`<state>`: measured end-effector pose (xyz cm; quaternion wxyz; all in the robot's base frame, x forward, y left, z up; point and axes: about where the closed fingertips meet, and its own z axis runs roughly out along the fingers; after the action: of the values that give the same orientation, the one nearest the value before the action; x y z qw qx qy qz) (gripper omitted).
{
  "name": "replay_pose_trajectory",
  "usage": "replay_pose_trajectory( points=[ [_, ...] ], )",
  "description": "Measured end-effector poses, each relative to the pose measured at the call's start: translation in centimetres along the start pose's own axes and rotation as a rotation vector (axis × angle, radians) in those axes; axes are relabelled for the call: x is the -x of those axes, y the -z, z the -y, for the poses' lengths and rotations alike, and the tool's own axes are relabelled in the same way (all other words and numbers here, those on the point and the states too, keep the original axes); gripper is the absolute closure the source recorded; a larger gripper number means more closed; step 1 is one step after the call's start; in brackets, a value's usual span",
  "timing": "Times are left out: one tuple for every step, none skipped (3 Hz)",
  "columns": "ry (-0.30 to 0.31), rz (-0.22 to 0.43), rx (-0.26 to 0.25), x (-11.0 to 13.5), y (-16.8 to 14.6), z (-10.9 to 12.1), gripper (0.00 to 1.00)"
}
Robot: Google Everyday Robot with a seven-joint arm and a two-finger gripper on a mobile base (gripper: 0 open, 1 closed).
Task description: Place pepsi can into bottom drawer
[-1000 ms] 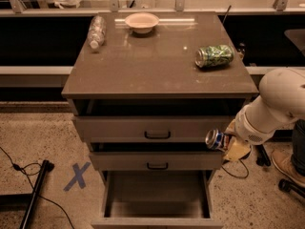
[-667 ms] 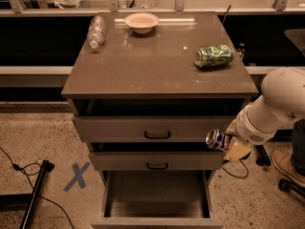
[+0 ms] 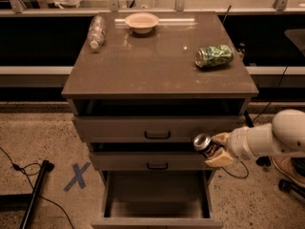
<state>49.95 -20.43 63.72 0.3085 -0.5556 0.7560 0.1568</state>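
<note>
My gripper (image 3: 213,150) reaches in from the right, in front of the cabinet's right side at the height of the middle drawer. It is shut on the pepsi can (image 3: 203,144), which lies on its side with its silver end toward the camera. The bottom drawer (image 3: 157,195) is pulled open below and left of the can. Its flat inside holds nothing that I can see. The can hangs above the drawer's right edge.
On the cabinet top (image 3: 157,61) lie a green patterned can (image 3: 214,56), a clear plastic bottle (image 3: 96,31) and a white bowl (image 3: 142,21). The two upper drawers (image 3: 157,129) stand slightly open. A blue X (image 3: 76,176) marks the floor at left, next to a dark pole (image 3: 34,194).
My arm and the can have dropped lower, from beside the top drawer to the level of the middle drawer, closer to the open bottom drawer.
</note>
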Motion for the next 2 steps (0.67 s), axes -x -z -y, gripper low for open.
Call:
replay_pose_trajectory(
  points=[
    [-0.024,0.116,0.000,-2.57,-1.62,-0.94,1.00],
    [-0.024,0.115,0.000,-2.65,-1.65,-0.95,1.00]
  ],
)
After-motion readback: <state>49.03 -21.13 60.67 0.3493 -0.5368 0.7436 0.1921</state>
